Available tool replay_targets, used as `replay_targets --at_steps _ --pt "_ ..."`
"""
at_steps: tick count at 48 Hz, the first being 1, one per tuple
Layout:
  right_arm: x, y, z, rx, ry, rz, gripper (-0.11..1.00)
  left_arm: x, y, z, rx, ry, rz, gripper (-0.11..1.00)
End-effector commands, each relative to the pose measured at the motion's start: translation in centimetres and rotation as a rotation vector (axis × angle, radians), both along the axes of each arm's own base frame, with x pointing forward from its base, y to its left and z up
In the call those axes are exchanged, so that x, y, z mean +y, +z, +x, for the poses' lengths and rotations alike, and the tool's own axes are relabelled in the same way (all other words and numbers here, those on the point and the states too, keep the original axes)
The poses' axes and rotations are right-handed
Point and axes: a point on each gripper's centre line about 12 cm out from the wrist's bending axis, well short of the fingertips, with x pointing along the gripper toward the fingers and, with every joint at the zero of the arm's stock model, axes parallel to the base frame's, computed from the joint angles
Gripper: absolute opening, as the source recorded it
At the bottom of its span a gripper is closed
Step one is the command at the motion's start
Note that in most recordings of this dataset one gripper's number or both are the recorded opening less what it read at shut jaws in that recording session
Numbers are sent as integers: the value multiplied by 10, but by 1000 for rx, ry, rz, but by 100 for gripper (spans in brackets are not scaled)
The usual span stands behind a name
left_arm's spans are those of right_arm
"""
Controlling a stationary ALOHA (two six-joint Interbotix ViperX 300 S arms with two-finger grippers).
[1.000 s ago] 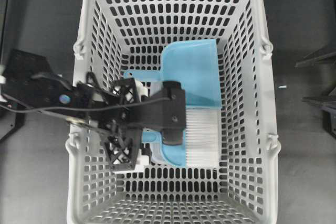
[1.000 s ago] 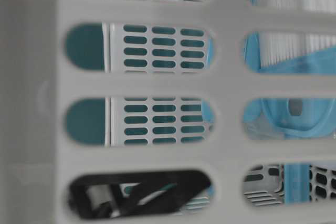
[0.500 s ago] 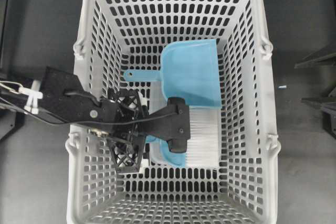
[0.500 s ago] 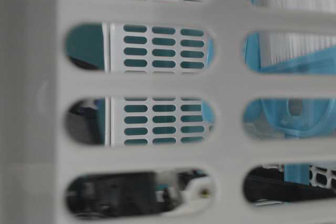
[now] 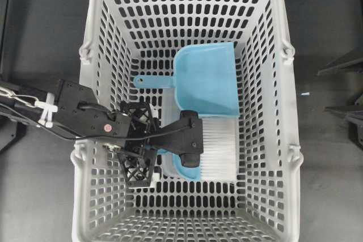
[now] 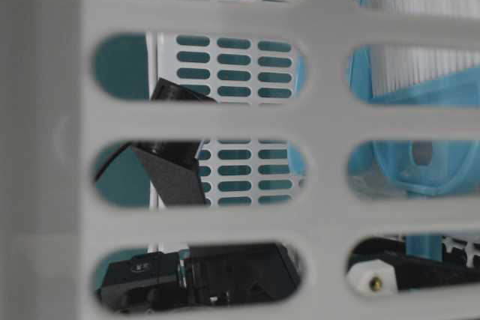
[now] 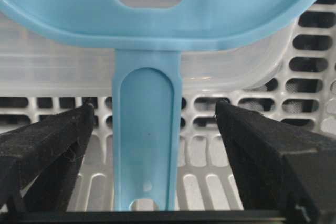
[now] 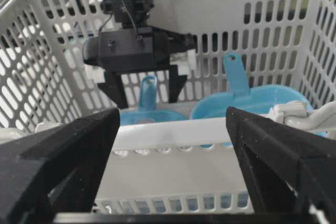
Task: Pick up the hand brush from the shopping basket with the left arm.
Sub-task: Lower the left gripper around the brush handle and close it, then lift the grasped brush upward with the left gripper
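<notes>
The light-blue hand brush lies on the floor of the grey shopping basket, white bristles to the right. Its thin handle points left. My left gripper is low inside the basket and open. In the left wrist view its black fingers stand on either side of the handle with gaps on both sides, touching nothing. The right wrist view shows the left gripper straddling the upright-looking handle. My right gripper is open outside the basket wall and shows only at the right edge overhead.
The matching blue dustpan lies just behind the brush, its handle pointing left. A clear plastic piece sits under the brush head. Basket walls close in on all sides. Through the slots, the table-level view shows bristles.
The left arm has sunk deeper into the basket and drawn slightly left. Its open fingers have come down around the brush handle. The brush and dustpan have not moved.
</notes>
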Motion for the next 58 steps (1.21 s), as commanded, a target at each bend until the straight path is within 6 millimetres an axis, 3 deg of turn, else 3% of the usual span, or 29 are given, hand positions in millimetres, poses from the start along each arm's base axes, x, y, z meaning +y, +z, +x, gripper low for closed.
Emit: replay_targets --at_steps 1,7,15,17,26,33,47,58 --pt "0 2 1 -9 1 3 78 -1 5 1 -20 0 -2 90" --pt "0 1 2 -6 1 3 78 0 3 0 -20 -2 -2 78" --pt "0 0 1 -3 1 3 78 -1 3 -2 -17 -6 0 30" --pt "0 0 1 -3 1 3 78 -1 3 -2 -18 -6 -2 23" --pt "0 -1 1 -1 0 6 78 -1 9 -2 -34 -8 -3 25" --pt "0 -2 1 0 0 6 78 -1 27 -1 -81 -36 -5 25" --pt "0 -1 1 -3 0 6 78 1 104 -2 -246 -86 -12 25" --pt "0 -2 1 0 0 8 77 14 176 -19 -269 -53 -11 25"
